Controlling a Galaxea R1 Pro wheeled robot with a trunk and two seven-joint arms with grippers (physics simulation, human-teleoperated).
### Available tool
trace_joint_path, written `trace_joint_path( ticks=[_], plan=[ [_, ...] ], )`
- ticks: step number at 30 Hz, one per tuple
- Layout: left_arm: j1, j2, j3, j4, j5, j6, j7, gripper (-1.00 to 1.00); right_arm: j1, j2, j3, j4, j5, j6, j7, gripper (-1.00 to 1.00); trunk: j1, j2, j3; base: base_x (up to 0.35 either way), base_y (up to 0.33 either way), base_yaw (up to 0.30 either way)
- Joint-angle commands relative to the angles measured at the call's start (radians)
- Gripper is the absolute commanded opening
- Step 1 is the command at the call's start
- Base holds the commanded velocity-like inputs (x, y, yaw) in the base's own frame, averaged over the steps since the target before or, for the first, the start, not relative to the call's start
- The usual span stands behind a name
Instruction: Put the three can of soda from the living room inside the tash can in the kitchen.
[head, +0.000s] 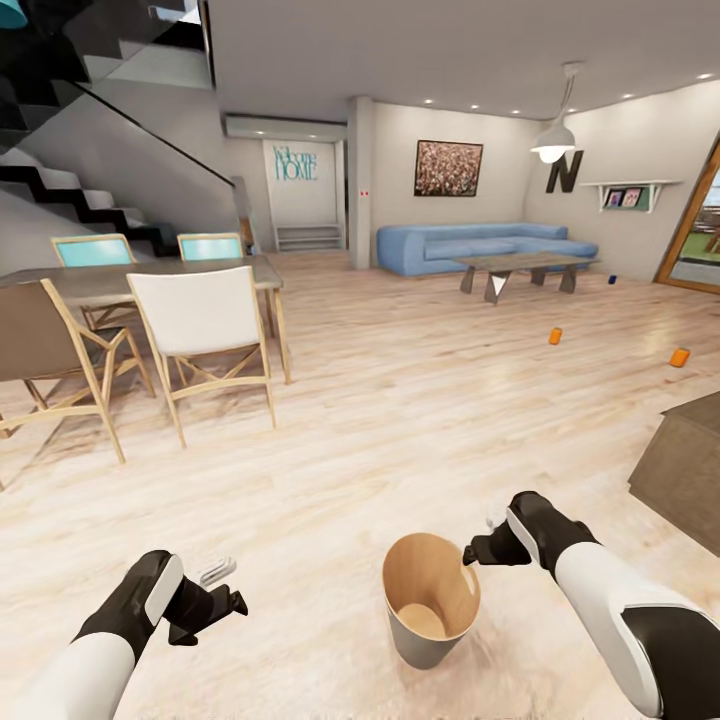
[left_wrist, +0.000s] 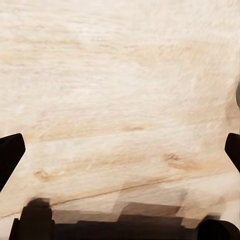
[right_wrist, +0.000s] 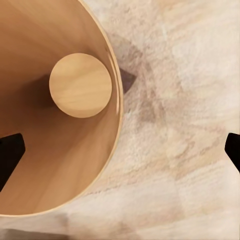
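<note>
Trash can (head: 432, 600) on the wood floor (head: 400, 420), right gripper (head: 478, 550) spread wide over its rim, left gripper (head: 222, 598) wide open and empty, three soda cans (head: 555, 336) far beyond it

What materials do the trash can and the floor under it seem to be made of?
The trash can: the inside looks like smooth tan wood with faint grain, the outside a matte grey-brown, possibly metal or paint. The floor: pale wood planks, with visible grain lines and knots, satin finish.

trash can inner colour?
Smooth tan-brown wood tone inside the trash can, lighter round base; clearest in the right wrist view.
</note>
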Motion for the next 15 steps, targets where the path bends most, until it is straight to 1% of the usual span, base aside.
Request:
trace_joint_path(
  ticks=[1, 9, 15],
  plan=[
    [0.0, 0.0, 0.0, 0.0, 0.0, 0.0, 0.0, 1.0, 0.0, 0.0, 0.0, 0.0, 0.0, 0.0, 0.0, 1.0, 0.0, 0.0, -0.004, 0.0, 0.0, 0.0],
    [0.0, 0.0, 0.0, 0.0, 0.001, 0.0, 0.0, 1.0, 0.0, 0.0, 0.001, 0.0, 0.0, 0.0, 0.0, 1.0, 0.004, -0.002, -0.035, 0.0, 0.0, 0.0],
    [0.0, 0.0, 0.0, 0.0, 0.002, 0.0, 0.0, 1.0, 0.0, 0.002, 0.001, -0.001, 0.001, -0.001, 0.0, 1.0, 0.004, -0.002, -0.035, 0.0, 0.0, 0.0]
  ],
)
